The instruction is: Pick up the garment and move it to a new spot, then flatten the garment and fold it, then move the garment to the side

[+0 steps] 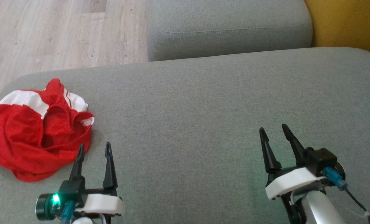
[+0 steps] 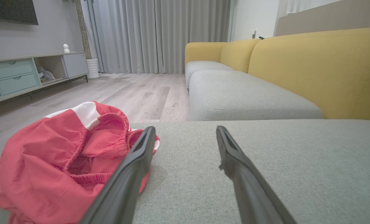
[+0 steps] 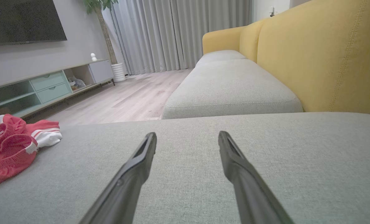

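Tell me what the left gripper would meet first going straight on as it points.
Likely the red garment: the left gripper has one finger lined up with its near edge, though depth is unclear. Between the open fingers lies bare grey cushion.

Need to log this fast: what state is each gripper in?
Left gripper: open, empty, at the red garment's edge.
Right gripper: open, empty, over the grey cushion.

Crumpled red-and-white mesh garment (image 1: pixel 32 133) lies on wide grey fabric cushion (image 1: pixel 203 109), far L. L gripper (image 1: pixel 95 144) just beside garment's R edge; R gripper (image 1: pixel 272 127) well apart, to R. Smaller grey fabric cushion (image 1: pixel 228 28) behind; pale wood-plank floor (image 1: pixel 48 31) L of it.
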Tool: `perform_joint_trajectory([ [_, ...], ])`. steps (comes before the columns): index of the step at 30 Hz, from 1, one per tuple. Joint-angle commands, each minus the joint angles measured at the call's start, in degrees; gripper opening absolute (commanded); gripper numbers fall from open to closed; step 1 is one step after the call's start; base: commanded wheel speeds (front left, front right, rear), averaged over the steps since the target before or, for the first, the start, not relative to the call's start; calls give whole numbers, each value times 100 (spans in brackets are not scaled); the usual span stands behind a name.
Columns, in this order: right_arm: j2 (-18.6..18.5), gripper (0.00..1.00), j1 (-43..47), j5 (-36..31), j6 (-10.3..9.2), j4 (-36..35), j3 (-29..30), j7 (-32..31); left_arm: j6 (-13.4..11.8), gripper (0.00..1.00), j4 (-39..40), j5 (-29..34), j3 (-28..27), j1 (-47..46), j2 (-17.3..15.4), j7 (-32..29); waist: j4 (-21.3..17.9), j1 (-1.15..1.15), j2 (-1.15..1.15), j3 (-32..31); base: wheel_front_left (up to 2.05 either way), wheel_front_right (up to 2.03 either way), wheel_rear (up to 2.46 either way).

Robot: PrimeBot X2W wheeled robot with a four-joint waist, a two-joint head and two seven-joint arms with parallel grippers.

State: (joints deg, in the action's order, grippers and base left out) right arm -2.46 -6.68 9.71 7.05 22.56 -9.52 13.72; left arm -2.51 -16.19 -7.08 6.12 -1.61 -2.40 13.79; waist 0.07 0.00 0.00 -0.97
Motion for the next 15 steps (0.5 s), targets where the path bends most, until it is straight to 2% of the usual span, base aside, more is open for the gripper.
perform_joint_trajectory([
  [1,-42,100,-306,-193,44,-134,-114,107,-32,100,134,171,-176,-319,-47,99,-1,0,0,-9,0,0,0],
  [15,-42,100,-292,-126,44,201,102,128,-65,100,-216,-79,-251,-330,-48,121,-5,0,0,-71,0,0,0],
])
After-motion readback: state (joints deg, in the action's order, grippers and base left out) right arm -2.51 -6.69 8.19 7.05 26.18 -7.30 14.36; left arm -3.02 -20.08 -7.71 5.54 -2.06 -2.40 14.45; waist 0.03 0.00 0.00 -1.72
